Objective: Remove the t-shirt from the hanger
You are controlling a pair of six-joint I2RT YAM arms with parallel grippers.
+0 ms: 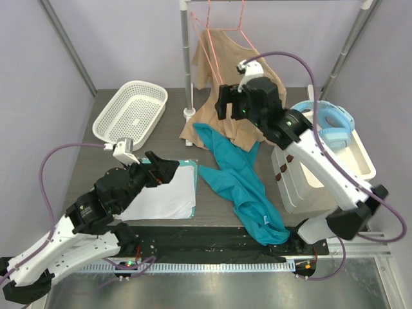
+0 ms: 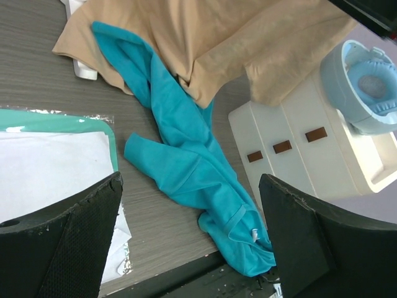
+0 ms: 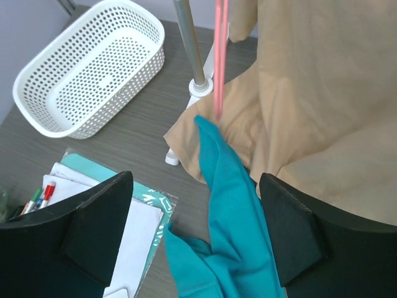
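From above, the beige cotton t-shirt (image 1: 225, 64) is hanging on the pink wire hanger (image 1: 225, 29) at upper centre, its hem pooling on the grey table (image 1: 174, 127). The right gripper (image 1: 224, 104) is hovering just beside it.

In the left wrist view, the left gripper (image 2: 189, 186) is holding its jaws wide and empty above a teal garment (image 2: 180, 155).

In the right wrist view, the right jaws are gaping empty beside the shirt.

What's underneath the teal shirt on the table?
The teal shirt lies with its upper end on the tan shirt, its middle on the table and its lower end over the black front rail. Anything beneath its folds is covered.
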